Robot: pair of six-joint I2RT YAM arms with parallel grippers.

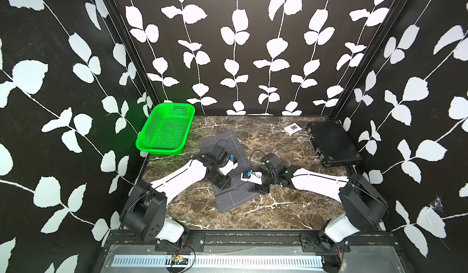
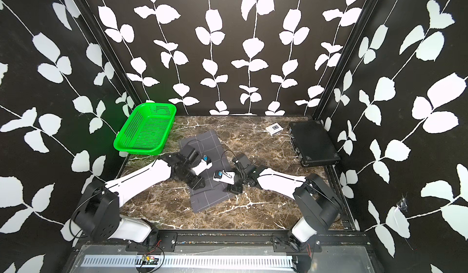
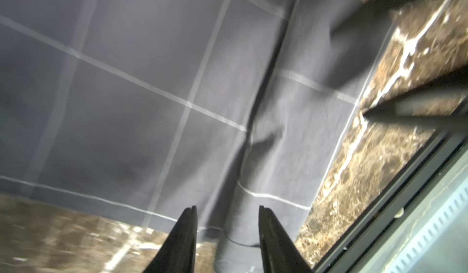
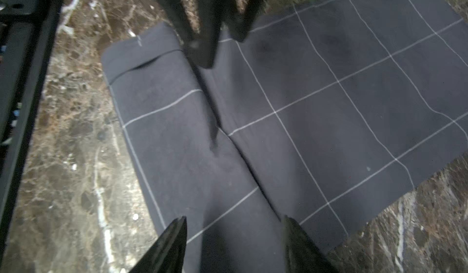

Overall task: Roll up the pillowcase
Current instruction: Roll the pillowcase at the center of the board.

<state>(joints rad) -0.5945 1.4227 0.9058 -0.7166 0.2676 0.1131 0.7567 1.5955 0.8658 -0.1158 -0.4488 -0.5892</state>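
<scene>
— Pillowcase (image 1: 229, 198) lies mid-tabletop (image 1: 278, 208) in both top views, with both arms over it. And the hands?
— Only the wrist views tell. The left hand (image 3: 226, 208) has its fingers apart, straddling a raised fold. The right hand (image 4: 235, 218) is apart above the doubled-over end.
</scene>
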